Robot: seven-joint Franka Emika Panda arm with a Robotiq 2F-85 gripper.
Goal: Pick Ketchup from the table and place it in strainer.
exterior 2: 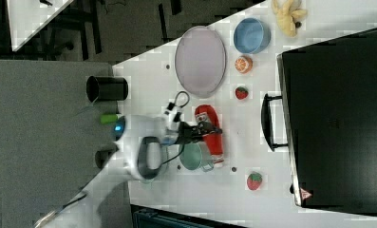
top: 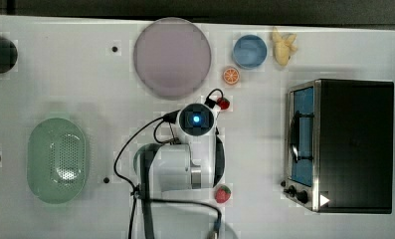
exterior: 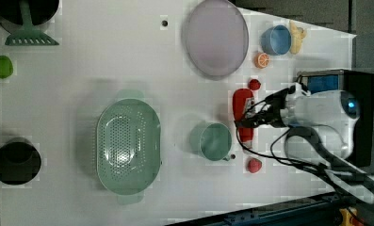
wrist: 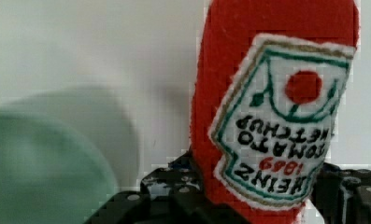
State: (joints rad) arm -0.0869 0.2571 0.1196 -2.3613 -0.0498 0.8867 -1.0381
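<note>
White tabletop (top: 60, 69) fills the top view, with the white robot arm (top: 185, 164) near the middle. A pale green oval perforated plastic strainer (top: 57, 159) sits toward the top view's left. A large round mauve plate (top: 172, 57) lies above the arm, and a black toaster oven (top: 354, 144) stands at the top view's right.

Left view: the red tapered Ketchup bottle (exterior: 243, 104) lies on the table, well apart from the strainer (exterior: 128, 148). The black gripper (exterior: 251, 121) pinches the bottle across its body. A small round green cup (exterior: 215, 141) sits just beside the bottle, between it and the strainer. 2 red strawberries (exterior: 254, 165) lie near the bottle's ends.

Right view: the gripper (exterior 2: 206, 129) clamps the Ketchup bottle (exterior 2: 211, 118), with the green cup (exterior 2: 192, 156) just beside it.

Wrist view: the Ketchup bottle (wrist: 276, 70) sits between the black fingers (wrist: 174, 186), its white-and-dark label facing the camera.
</note>
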